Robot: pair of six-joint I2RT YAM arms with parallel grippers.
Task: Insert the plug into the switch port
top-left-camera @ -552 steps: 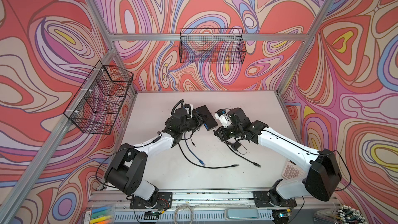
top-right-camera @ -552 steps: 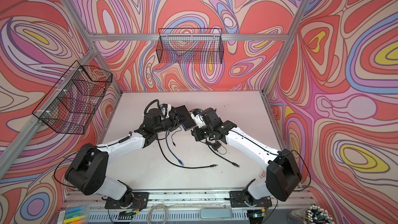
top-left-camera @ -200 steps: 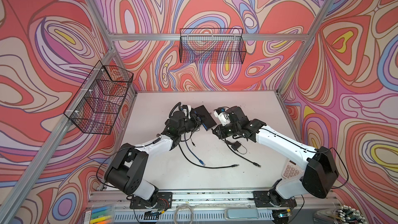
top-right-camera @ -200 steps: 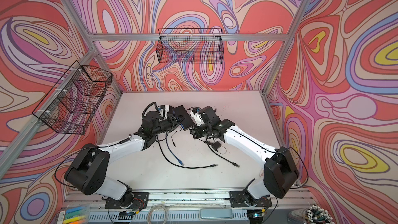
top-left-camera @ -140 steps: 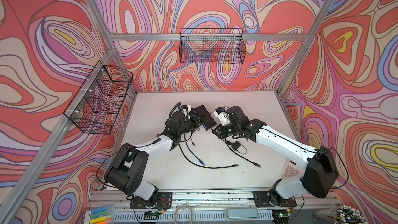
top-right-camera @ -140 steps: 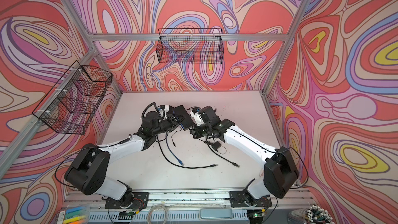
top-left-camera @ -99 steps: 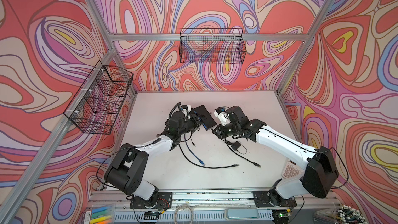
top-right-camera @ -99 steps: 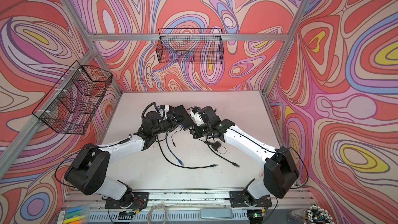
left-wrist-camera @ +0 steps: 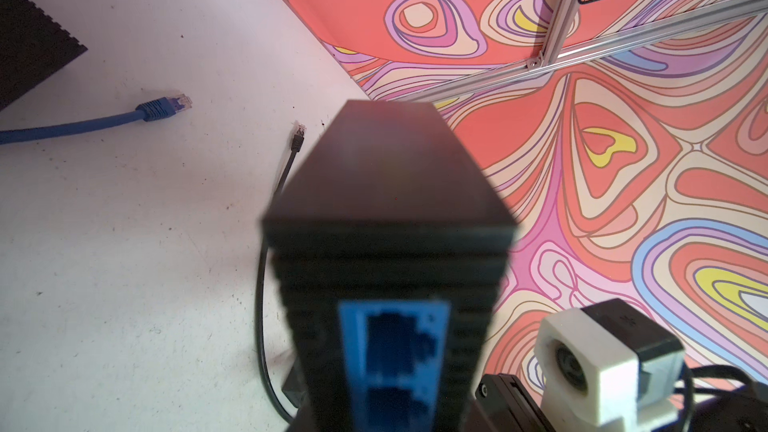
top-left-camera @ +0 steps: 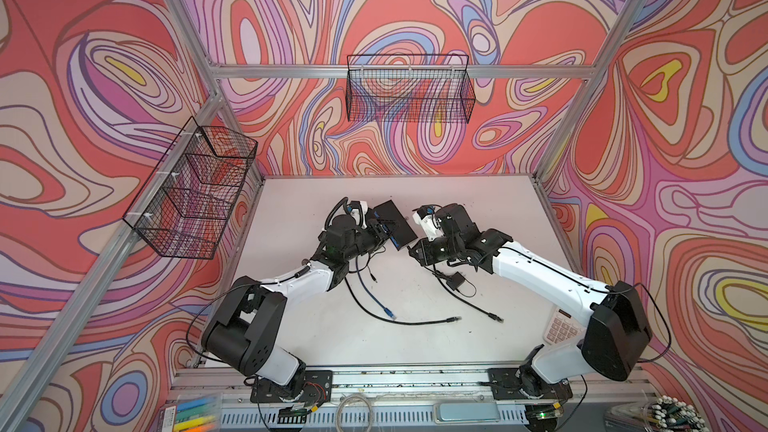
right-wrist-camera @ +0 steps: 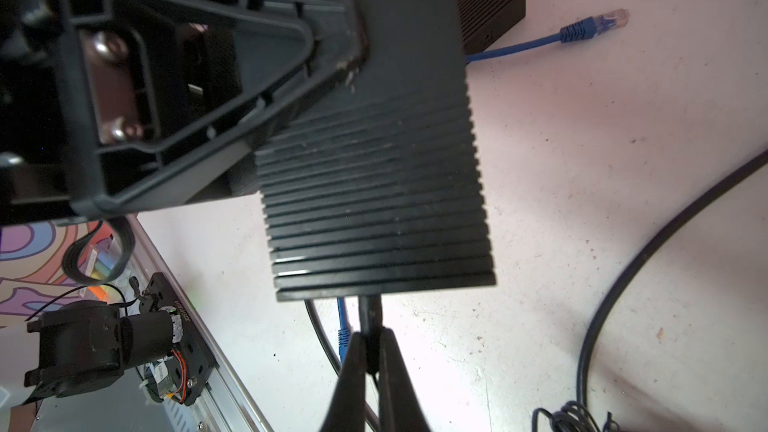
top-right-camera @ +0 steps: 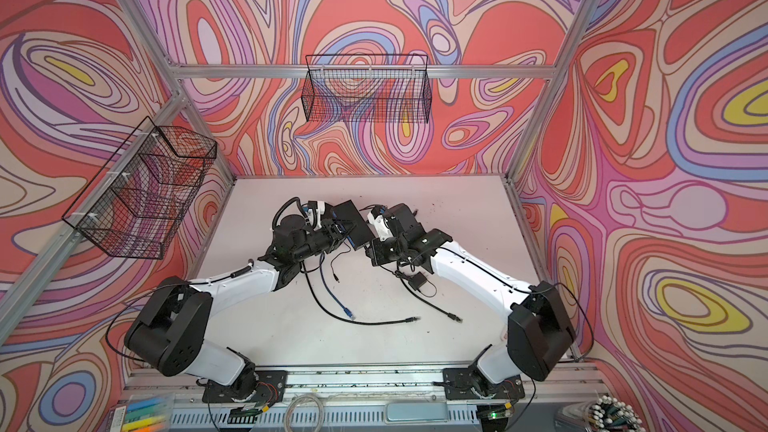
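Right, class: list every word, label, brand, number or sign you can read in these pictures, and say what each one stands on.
No text here can be read for certain.
On the calculator: key signs, too small to read.
On the marker box: a label, too small to read.
On the black plate by the rail: white lettering, too blurred to read.
On the switch: small marks beside its blue ports, too blurred to read.

We see a black ribbed metal switch box. In both top views this box is in the air, tilted. Its blue port panel shows two dark sockets, blurred. A small black cable plug touches the box's end edge; if it sits inside a socket, we cannot tell.
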